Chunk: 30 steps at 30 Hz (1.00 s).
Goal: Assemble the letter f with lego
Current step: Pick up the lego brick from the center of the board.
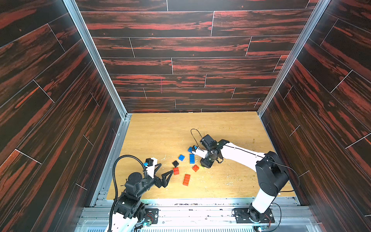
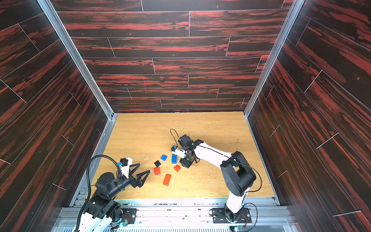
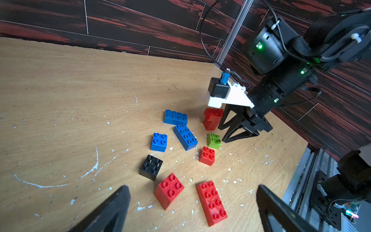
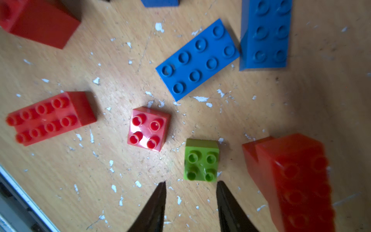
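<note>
Ten lego bricks [image 3: 185,136] loose on the worktop [image 1: 160,130], one red pair [image 3: 212,118] seemingly stacked.
Well left of the green brick [image 4: 201,160]: left hand [image 1: 166,167] spread wide, empty. Between: red, black and blue pieces [image 1: 175,163], apart. Just beside the green brick: right hand [image 4: 191,185] half spread, pinching nothing. Probably light, rigid, slick; best pinched squarely across two flat opposite walls, below the studs, so as not to twist out.
</note>
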{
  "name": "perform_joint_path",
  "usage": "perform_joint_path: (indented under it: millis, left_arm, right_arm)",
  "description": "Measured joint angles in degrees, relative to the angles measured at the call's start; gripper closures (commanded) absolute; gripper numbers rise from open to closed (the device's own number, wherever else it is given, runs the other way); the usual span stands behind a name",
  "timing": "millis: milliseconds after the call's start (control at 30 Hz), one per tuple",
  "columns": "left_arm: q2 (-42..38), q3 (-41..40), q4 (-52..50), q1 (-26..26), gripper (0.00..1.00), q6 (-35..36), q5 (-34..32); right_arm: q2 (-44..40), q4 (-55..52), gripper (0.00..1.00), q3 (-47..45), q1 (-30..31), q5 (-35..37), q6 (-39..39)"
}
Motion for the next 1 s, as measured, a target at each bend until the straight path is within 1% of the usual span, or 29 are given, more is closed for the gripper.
perform_joint_path:
  millis: [433, 1000]
  left_arm:
    - [0.0, 0.0, 0.0, 0.0, 0.0, 0.0, 0.0]
    - [0.0, 0.0, 0.0, 0.0, 0.0, 0.0, 0.0]
  right_arm:
    - [2.4, 2.3, 0.57, -0.4, 0.3, 0.2, 0.3]
    - [3.8, 2.8, 0.56, -0.2, 0.3, 1.9, 0.2]
